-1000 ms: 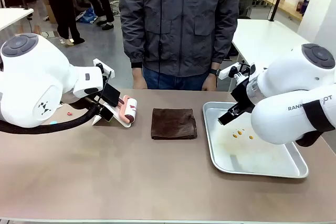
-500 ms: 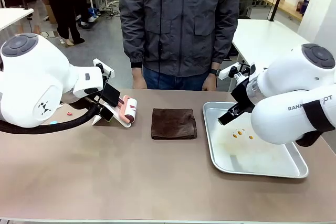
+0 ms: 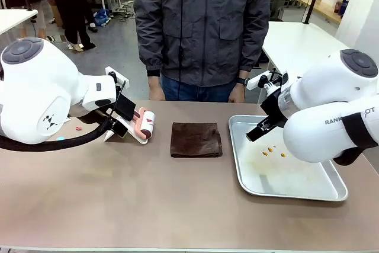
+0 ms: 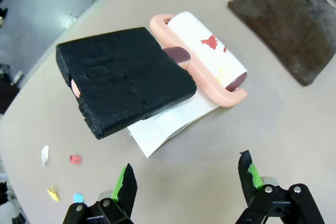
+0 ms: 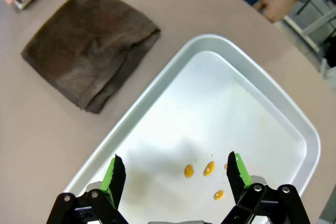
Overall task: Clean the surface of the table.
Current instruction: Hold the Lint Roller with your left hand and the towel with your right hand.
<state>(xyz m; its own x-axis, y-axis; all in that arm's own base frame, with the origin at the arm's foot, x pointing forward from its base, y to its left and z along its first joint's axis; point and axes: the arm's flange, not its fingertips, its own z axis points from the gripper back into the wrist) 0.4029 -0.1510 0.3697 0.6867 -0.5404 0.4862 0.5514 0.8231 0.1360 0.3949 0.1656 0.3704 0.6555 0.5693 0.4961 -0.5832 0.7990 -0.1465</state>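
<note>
The tan tabletop (image 3: 148,205) spreads across the whole foreground. Over its left part the left hand (image 4: 186,170) hangs open, holding nothing, above a black block (image 4: 126,77) that overlaps a pink-framed lint roller (image 4: 210,56) and a white sheet (image 4: 168,124), with small coloured scraps (image 4: 76,159) nearby. The right hand (image 5: 175,164) is open and empty above a silver tray (image 3: 296,176) holding orange specks (image 3: 270,150). A folded brown cloth (image 3: 196,139) lies between roller and tray. A person (image 3: 201,28) stands at the far edge
</note>
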